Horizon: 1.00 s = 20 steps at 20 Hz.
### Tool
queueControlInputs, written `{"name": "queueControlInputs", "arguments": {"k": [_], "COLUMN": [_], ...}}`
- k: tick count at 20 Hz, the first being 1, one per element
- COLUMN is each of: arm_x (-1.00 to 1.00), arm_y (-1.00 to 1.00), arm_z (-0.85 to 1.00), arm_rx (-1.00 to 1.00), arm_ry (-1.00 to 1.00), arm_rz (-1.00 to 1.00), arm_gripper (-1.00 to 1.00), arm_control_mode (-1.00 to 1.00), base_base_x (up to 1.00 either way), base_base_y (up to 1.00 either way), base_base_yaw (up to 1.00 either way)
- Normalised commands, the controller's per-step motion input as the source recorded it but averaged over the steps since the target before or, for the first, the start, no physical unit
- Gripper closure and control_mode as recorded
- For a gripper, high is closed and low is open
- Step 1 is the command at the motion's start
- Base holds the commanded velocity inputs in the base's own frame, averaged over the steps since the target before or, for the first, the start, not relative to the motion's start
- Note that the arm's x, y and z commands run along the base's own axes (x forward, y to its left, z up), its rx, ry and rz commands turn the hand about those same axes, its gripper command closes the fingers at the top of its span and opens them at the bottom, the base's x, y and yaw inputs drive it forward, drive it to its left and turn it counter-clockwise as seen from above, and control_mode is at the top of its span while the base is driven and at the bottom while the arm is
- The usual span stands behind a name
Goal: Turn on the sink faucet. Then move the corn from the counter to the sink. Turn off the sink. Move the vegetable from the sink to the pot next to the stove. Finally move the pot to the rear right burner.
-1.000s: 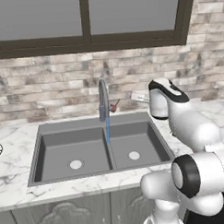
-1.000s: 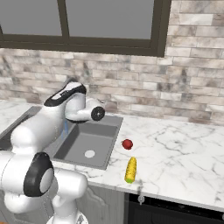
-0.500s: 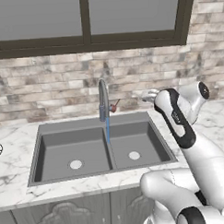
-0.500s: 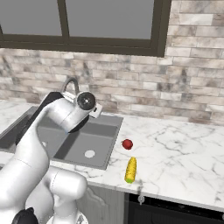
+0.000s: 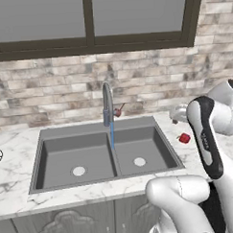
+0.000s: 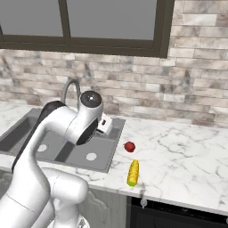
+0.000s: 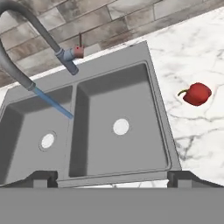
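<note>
Water runs from the sink faucet [image 5: 107,102] into the sink [image 5: 53,162], so step one looks done; the corn [image 6: 132,173] lies untouched on the worktop [image 6: 182,158], with the wide, empty claw [image 7: 112,176] above the basins.

A small red pepper [image 7: 196,93] lies on the white marble just right of the basin, apart from its rim. A brick wall [image 5: 55,87] of grey and tan runs behind. Above it sits a dark-framed window [image 5: 88,19]. Grey cabinet fronts [image 5: 70,221] with carved trim stand below.
</note>
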Motion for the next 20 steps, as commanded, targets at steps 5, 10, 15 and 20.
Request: {"name": "queueControlInputs", "arguments": {"k": [5, 10, 15, 20], "arm_x": [-0.70, -0.24, 0.00, -0.02], "arm_y": [-0.73, -0.59, -0.42, -0.43], "arm_z": [-0.62, -0.40, -0.21, -0.11], "arm_rx": [-0.04, 0.00, 0.00, -0.01], "arm_ry": [0.16, 0.07, 0.15, 0.22], "arm_rz": [0.00, 0.03, 0.02, -0.03], "arm_gripper": [-1.00, -1.00, -1.00, -1.00], "arm_control_mode": [-1.00, -1.00, -1.00, -1.00], "base_base_x": [0.00, 0.00, 0.00, 0.00], "base_base_y": [0.00, 0.00, 0.00, 0.00], "base_base_yaw": [0.00, 0.00, 0.00, 0.00]}}
